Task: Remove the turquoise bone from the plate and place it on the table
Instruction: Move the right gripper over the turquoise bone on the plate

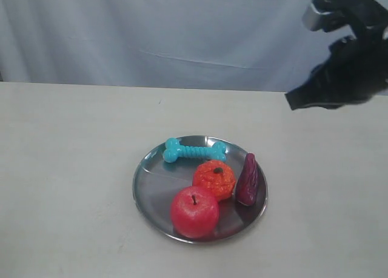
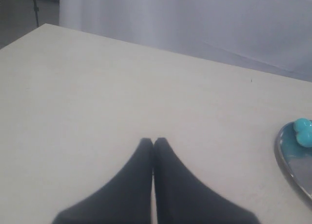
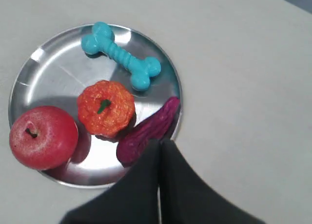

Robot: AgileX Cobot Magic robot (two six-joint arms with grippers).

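The turquoise bone (image 1: 194,151) (image 3: 121,54) lies on the far part of the silver plate (image 1: 151,175) (image 3: 46,70), which rests on the pale table (image 1: 66,157). My right gripper (image 1: 292,101) (image 3: 160,142) is shut and empty, raised above the table to the right of the plate and well apart from the bone. My left gripper (image 2: 154,140) is shut and empty over bare table; it is outside the exterior view. One knob of the bone (image 2: 303,132) and the plate's rim (image 2: 282,158) show at the edge of the left wrist view.
Sharing the plate are a red apple (image 1: 194,212) (image 3: 43,136) at the front, an orange pumpkin-like toy (image 1: 214,178) (image 3: 105,107) in the middle and a purple sweet-potato shape (image 1: 247,180) (image 3: 146,130) on the right. A pale curtain (image 1: 151,29) hangs behind the table.
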